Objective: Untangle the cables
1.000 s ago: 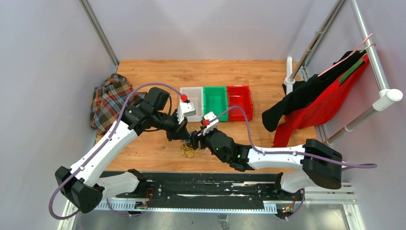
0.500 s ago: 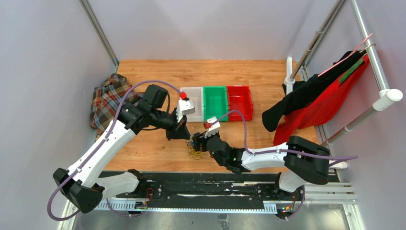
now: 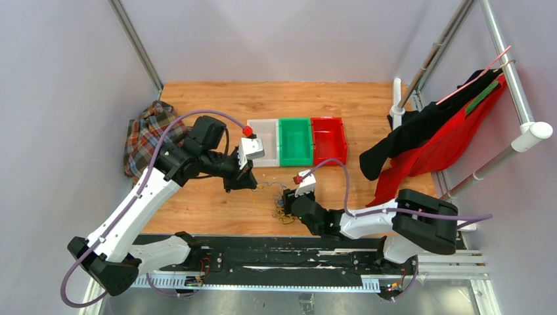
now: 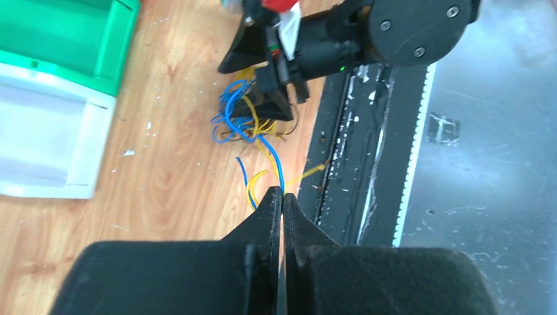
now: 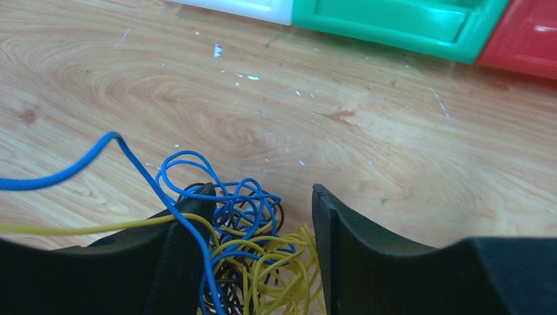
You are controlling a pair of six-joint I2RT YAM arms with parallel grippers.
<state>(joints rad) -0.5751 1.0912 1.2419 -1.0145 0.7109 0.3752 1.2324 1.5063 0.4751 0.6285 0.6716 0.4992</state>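
Observation:
The cables (image 3: pixel 282 211) are a small knot of yellow, blue and black wires on the wooden table near its front edge. My left gripper (image 3: pixel 252 186) is shut on a blue and a yellow strand (image 4: pixel 278 172) that run loosely from its tips (image 4: pixel 282 194) to the knot (image 4: pixel 240 118). My right gripper (image 3: pixel 287 204) is low over the knot. In the right wrist view its fingers (image 5: pixel 261 192) stand apart on either side of the tangle (image 5: pixel 259 252), with a blue strand (image 5: pixel 141 167) and a yellow one draped over the left finger.
White (image 3: pixel 263 125), green (image 3: pixel 295 123) and red (image 3: pixel 328 123) bins stand in a row behind the arms. A plaid cloth (image 3: pixel 148 141) lies at the left edge. Black and red clothes (image 3: pixel 433 141) hang on a rack at the right. A black rail (image 3: pixel 282 252) borders the near edge.
The right gripper and the knot have shifted right and toward the near edge, and its jaws have narrowed a little. The left gripper rose slightly.

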